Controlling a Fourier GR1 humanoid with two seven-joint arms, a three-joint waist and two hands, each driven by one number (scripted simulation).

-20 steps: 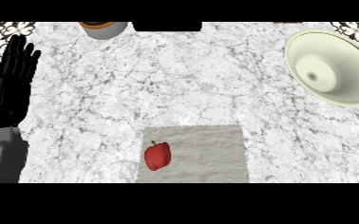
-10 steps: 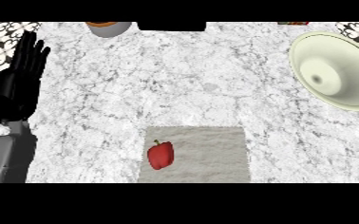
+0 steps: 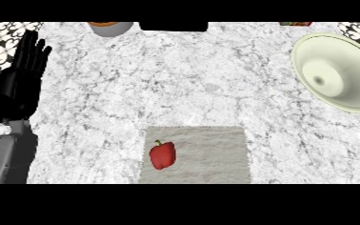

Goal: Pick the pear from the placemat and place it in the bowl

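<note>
Kitchen, white marble counter (image 3: 175,76), cream bowl (image 3: 330,71), grey placemat (image 3: 211,157), red fruit (image 3: 162,155)

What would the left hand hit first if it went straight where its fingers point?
Nothing, as far as this view shows. The left hand is open, fingers pointing to the counter's far edge at the view's upper left; that line passes left of the grey pot. Its height is unclear.

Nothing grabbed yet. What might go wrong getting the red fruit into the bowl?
The only hand in view, the left hand, rests open at the far left, while the bowl sits far right, partly cut off by the view's edge: a long cross-counter carry, hard to monitor. The red fruit lies on the placemat; it may roll when touched.
</note>
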